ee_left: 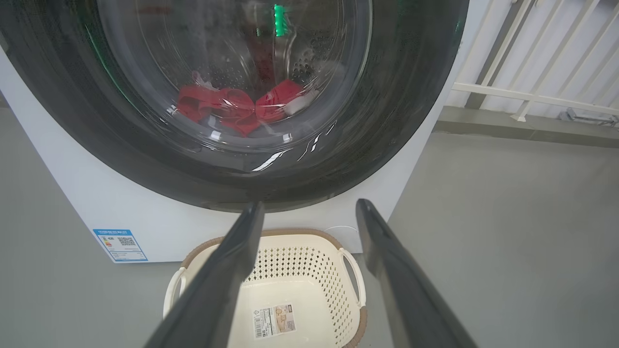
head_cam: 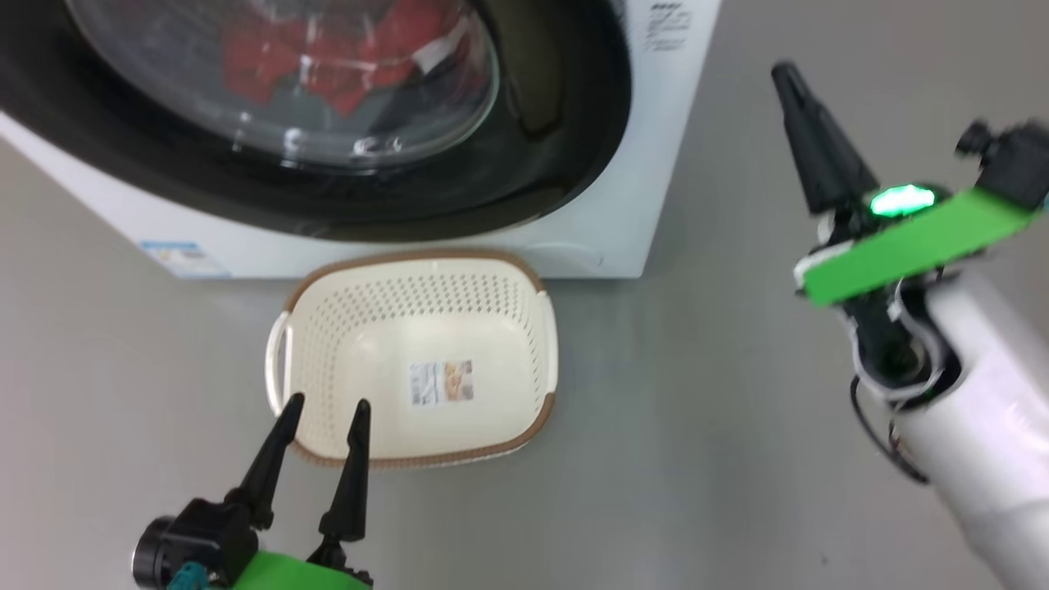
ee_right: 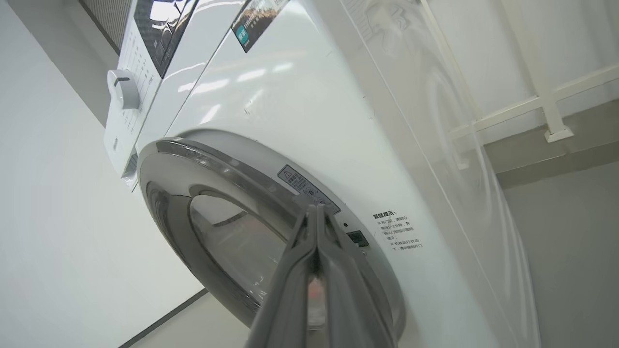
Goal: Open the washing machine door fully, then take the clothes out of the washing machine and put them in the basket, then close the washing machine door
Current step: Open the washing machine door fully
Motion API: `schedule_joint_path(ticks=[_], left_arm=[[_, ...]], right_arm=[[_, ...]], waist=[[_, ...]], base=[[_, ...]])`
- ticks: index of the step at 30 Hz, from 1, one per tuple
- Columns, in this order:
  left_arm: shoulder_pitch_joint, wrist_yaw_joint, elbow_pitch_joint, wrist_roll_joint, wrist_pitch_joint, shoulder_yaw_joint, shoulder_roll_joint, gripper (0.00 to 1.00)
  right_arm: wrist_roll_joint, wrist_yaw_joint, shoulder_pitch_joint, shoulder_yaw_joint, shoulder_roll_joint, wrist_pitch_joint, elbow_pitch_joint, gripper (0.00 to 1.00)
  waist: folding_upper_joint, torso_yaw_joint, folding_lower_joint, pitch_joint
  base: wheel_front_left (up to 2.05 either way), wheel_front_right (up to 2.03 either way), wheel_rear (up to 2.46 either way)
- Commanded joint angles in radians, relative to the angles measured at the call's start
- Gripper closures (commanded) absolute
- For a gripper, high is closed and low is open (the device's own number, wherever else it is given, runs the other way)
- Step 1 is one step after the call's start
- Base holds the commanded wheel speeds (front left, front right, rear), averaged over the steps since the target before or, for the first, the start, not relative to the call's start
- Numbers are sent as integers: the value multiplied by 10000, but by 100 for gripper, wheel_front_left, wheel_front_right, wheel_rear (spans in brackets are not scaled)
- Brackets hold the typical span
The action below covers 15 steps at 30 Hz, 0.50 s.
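The white washing machine point(head_cam: 664, 147) stands at the top, its round black-rimmed door point(head_cam: 508, 188) flat against the front. Red clothes point(head_cam: 328, 57) with white trim lie behind the glass. The cream basket point(head_cam: 328, 311) with a brown rim sits empty on the floor just before the machine. My left gripper point(head_cam: 326, 406) is open, low at the basket's near left rim, holding nothing. My right gripper point(head_cam: 787, 75) is shut on nothing, raised to the right of the machine. In the right wrist view its closed fingertips point(ee_right: 316, 209) point at the door's rim point(ee_right: 232, 166) from the side.
Grey floor point(head_cam: 721, 393) lies open to the right of the basket and the machine. A white railing point(ee_left: 532, 94) and a low ledge stand behind, right of the machine. A blue label sticker point(head_cam: 180, 256) marks the machine's lower front.
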Motion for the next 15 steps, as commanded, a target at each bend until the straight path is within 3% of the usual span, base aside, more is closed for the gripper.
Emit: schedule_joint_path(ticks=[1,9,15], left_arm=[[-353,-60,-179,-119,-122,224,101,0],[-765,-63,-86,-190,-122,-79,101,0],[-983,-64,-12,-260,-122,-277,101,0]], right_arm=[[868,77,-545,300,-155,286,-244,100],[3302,77,-1867,587,-812,1601,-391,100],[5180,77,-2596,530,-990,3449,-256,100]], waist=[[0,545,0,649],[0,800,0,1201],[0,964,0,1540]], base=[[0,0,0],[0,0,0],[0,0,0]])
